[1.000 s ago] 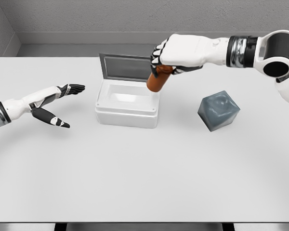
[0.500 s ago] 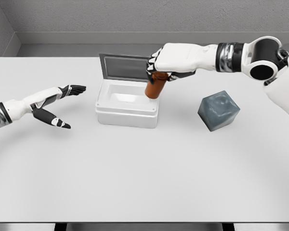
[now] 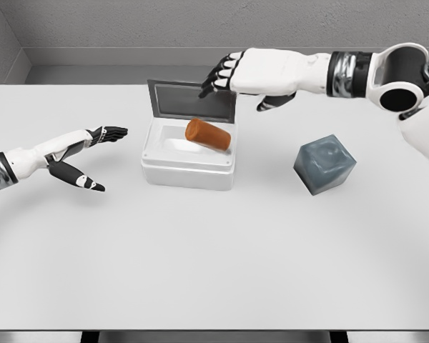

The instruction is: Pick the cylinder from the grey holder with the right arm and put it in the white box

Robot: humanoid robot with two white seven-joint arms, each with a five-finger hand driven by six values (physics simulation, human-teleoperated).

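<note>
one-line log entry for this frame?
right hand: open, above box | cylinder: tilted, in white box | left hand: open, idle | grey holder: empty

A broad white table [image 3: 214, 257] fills nearly the whole head view, its surface smooth and matte, its near edge running straight along the bottom of the picture. Behind it runs a grey wall [image 3: 200, 21] with a rough, speckled texture, and a paler grey ledge [image 3: 129, 56] along its base, just above the table's far edge.
</note>
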